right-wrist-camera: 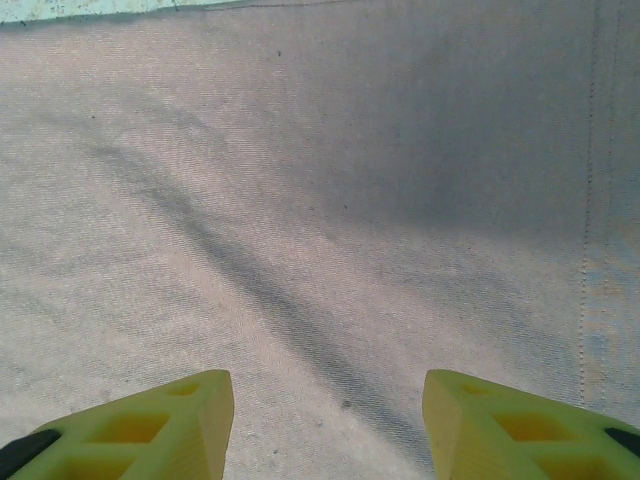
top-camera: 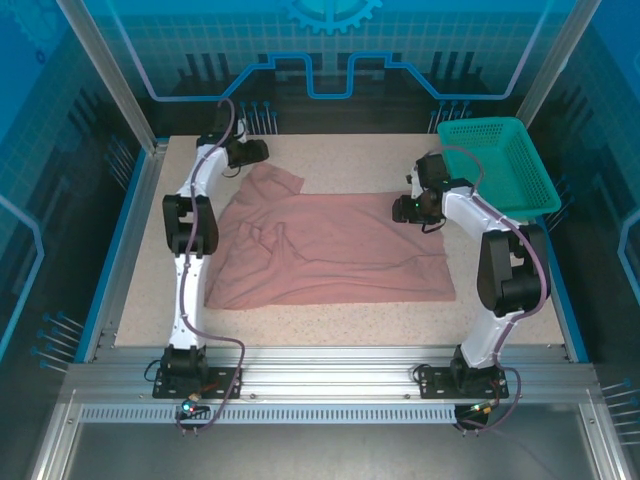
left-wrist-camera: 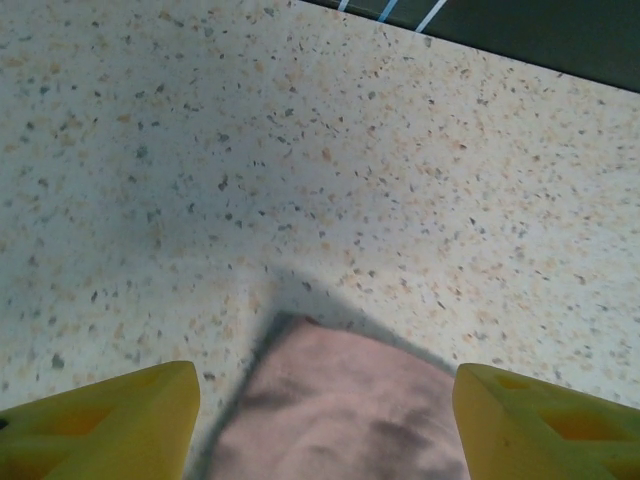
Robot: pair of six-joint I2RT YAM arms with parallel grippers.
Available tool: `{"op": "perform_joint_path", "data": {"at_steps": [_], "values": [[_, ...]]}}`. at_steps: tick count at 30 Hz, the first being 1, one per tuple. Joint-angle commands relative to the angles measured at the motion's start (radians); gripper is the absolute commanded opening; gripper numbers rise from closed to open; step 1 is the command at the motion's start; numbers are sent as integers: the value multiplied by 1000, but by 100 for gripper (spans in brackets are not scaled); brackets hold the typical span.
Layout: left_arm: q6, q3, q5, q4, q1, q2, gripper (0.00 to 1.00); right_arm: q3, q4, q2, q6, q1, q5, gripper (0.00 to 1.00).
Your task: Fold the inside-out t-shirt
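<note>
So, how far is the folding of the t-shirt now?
Done: the t-shirt lies spread on the table, mostly flat, with wrinkles near its middle. In hand: the left tool stands open at its far left corner, the right tool open above its far right edge; neither grips cloth. Left: no neat fold seems made yet, so the folding itself.

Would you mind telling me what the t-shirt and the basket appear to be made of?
The t-shirt looks like soft knit cloth, matte: fine weave lines, stitched seam, limp folds. The basket seems teal plastic mesh, judging by its rigid gridded walls.
</note>
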Motion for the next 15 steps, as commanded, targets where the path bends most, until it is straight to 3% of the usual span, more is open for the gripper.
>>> {"op": "perform_joint_path", "data": {"at_steps": [1,5,8,15], "values": [[74,116,-24,-157,-8,59,69,-11,1,-20,-11,11,-5,53],[114,113,-36,-121,-15,76,71,-5,-2,-13,-12,13,-11,53],[127,202,-20,-168,-19,124,70,-6,-3,-14,-11,17,-8,53],[142,250,-11,-202,-32,165,56,-21,7,-17,-2,24,-9,52]]}}
